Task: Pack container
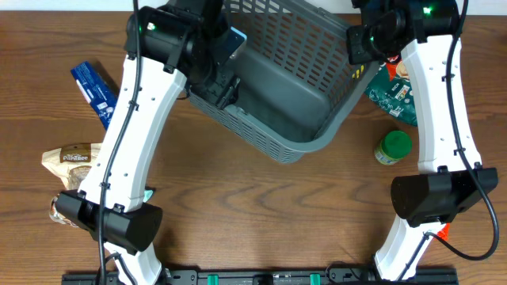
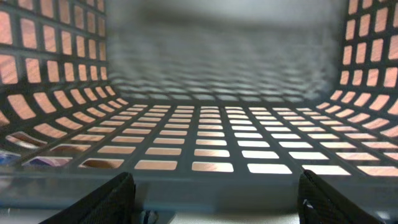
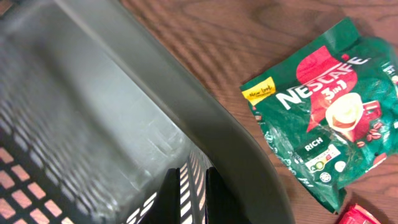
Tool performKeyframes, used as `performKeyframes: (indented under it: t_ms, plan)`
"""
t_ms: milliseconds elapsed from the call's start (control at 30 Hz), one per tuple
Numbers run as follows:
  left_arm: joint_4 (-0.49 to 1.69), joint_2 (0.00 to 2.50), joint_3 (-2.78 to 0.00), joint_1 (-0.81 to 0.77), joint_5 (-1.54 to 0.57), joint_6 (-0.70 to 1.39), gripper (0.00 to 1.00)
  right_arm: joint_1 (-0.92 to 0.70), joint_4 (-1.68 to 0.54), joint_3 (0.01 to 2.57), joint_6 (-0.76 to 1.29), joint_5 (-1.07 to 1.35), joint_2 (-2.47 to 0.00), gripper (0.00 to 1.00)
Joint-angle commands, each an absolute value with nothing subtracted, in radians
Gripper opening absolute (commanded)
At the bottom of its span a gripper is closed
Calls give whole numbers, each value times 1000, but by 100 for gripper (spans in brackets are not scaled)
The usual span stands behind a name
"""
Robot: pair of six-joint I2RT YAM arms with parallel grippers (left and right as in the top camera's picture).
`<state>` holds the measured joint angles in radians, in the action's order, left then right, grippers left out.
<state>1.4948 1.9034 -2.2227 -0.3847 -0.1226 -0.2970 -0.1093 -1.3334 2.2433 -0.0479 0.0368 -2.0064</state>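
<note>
table: we are seeing brown wood, with everything spread across it.
container: it is sitting at 12 o'clock on the table, skewed, with one rounded corner pointing toward 5 o'clock. We are seeing a bare grey floor and no packet inside.
left gripper: it is hanging at the container's 9 o'clock wall with its fingers spread wide. The wrist view is looking through the lattice and we are not seeing anything pinched.
right gripper: it is clenched on the container's 3 o'clock wall just below the rim, with slotted wall showing between the two fingers.
Nescafe packet: green, lying flat on the table at 2 o'clock, just outside the container.
blue packet: it is lying at 10 o'clock, partly hidden under the left arm.
beige packet: it is lying at 9 o'clock, well apart from the container.
green-lidded jar: it is standing upright at 3 o'clock, below the Nescafe packet.
done: we are judging nothing packed so far. At most the container is being positioned or steadied.
left: we are counting all the items as waiting to go in. The Nescafe packet and the jar are looking closest.
</note>
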Motion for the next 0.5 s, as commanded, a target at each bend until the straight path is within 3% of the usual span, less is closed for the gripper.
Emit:
performKeyframes:
  t_ms: [0, 467]
  plan:
    - [1560, 1915, -2210, -401, -108, -272, 69, -75, -1310, 2256, -41, -68, -2017, 1]
    - [1630, 1913, -2210, -406, -108, -229, 63, -75, -1220, 2256, -38, -72, -2017, 1]
